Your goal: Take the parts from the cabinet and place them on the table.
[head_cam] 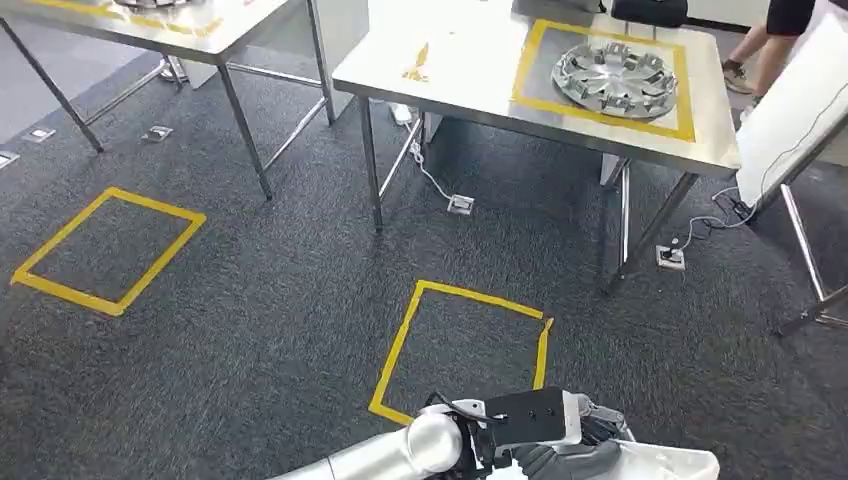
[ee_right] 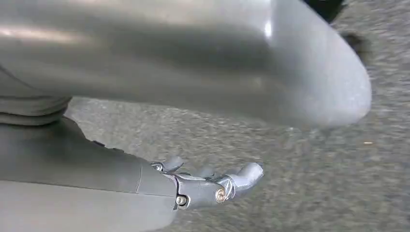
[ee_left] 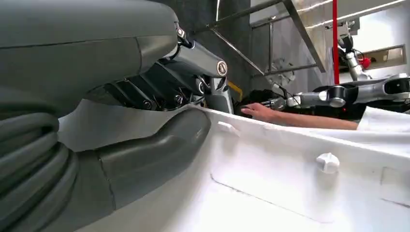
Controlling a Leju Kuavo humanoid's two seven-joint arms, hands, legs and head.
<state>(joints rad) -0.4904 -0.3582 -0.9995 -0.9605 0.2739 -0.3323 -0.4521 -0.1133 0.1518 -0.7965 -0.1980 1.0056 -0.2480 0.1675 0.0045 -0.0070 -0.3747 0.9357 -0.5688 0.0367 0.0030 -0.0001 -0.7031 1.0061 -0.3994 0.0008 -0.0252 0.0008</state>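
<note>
White plastic, a large moulded part (ee_left: 300, 183), lies gripped in the left hand (ee_left: 145, 145), thumb pressed along its face and dark fingers behind its edge. In the head view that hand (head_cam: 560, 450) sits at the near edge, above a yellow tape square (head_cam: 465, 345) on the grey carpet (head_cam: 260, 320). A person's hand (ee_left: 258, 111) shows beyond the part's far rim. The right hand (ee_right: 203, 186) hangs over the carpet, holding nothing, fingers loosely extended and apart. Far right stands a steel table (head_cam: 470, 70); on it, inside a yellow tape frame, lies a silver ring-shaped part (head_cam: 612, 75). A second tape square (head_cam: 105, 250) marks the floor at left, near another table (head_cam: 200, 35).
</note>
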